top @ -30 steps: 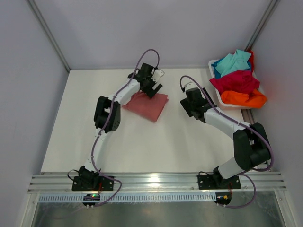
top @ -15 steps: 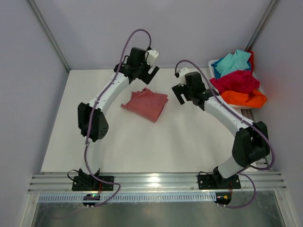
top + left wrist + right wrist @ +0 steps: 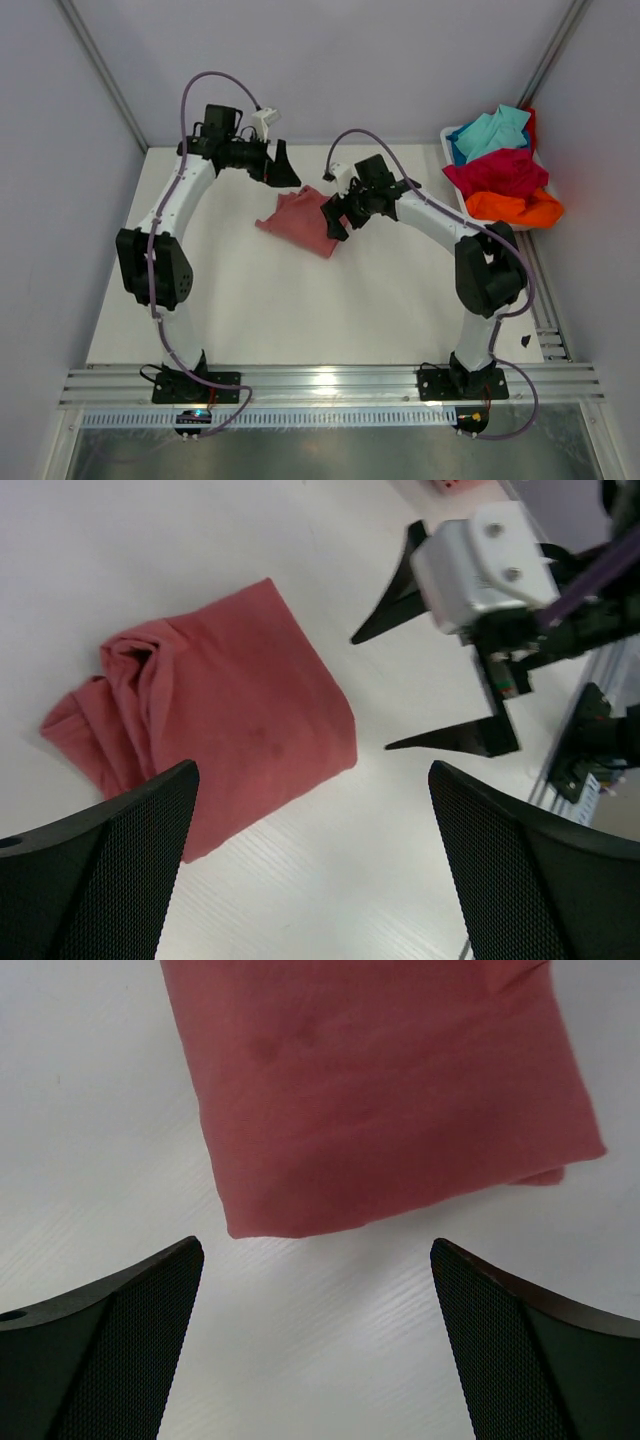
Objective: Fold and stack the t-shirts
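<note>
Since the folded salmon tee looks light, limp and grippy, I'd pinch its thick right edge; left gripper and right gripper both spread wide, holding nothing.

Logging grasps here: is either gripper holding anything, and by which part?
Nothing is held. The left gripper and right gripper are both open; the folded salmon-pink t-shirt lies ungripped.

**White table, tub and rails**

A white table fills the middle, closed in by pale grey walls. A white plastic tub stands at its far right corner. A ribbed aluminium rail runs along the near edge. Thin metal posts rise at the far corners.
</note>
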Motion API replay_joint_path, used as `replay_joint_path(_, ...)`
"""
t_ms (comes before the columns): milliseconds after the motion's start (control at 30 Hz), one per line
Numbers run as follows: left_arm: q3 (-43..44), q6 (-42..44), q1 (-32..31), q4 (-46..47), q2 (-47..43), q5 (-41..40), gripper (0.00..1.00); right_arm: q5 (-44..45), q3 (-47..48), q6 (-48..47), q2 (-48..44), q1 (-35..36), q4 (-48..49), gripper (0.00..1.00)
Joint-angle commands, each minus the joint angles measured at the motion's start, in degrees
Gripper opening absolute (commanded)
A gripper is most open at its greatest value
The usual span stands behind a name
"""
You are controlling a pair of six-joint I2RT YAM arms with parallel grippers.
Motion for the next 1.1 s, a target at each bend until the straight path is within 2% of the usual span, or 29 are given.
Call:
replay_joint_path(0, -0.2, 3.8, -1.0, -6.6, 1.2, 13.6, 0.99, -9.1, 3.3, 1.7, 4.8, 0.0, -0.7, 0.99)
replay_joint_path(233, -1.6, 8.2, -1.0, -9.9, 1.9, 17.1, 0.99, -9.3, 4.9, 3.3, 13.4, 0.0, 1.5, 0.99)
replay_joint_path(533, 0.7, 12.1, -1.0, -15.1, 6.5, 22.1, 0.99, -9.3, 5.1, 6.7, 18.4, -0.1, -4.1, 0.99)
replay_joint_path(700, 3.0, 13.8, -1.0, -16.8, 8.7, 21.8, 0.99, -8.2, 5.7, 6.4, 17.3, 0.0, -8.7, 0.99)
replay_joint_path(867, 5.5, 14.5, -1.0, -18.5, 9.9, 21.7, 0.99, -6.5, 9.7, 4.3, 13.4, 0.1, -17.7, 0.99)
replay_joint_path(933, 6.1, 14.5, -1.0, -18.5, 10.2, 22.7, 0.99, -6.2, 11.6, 3.2, 11.1, 0.1, -22.1, 0.99)
replay_joint_path(1067, 6.0, 15.4, -1.0, -18.8, 11.9, 26.9, 0.99, -4.8, 12.8, 0.9, 4.9, 0.1, -24.6, 0.99)
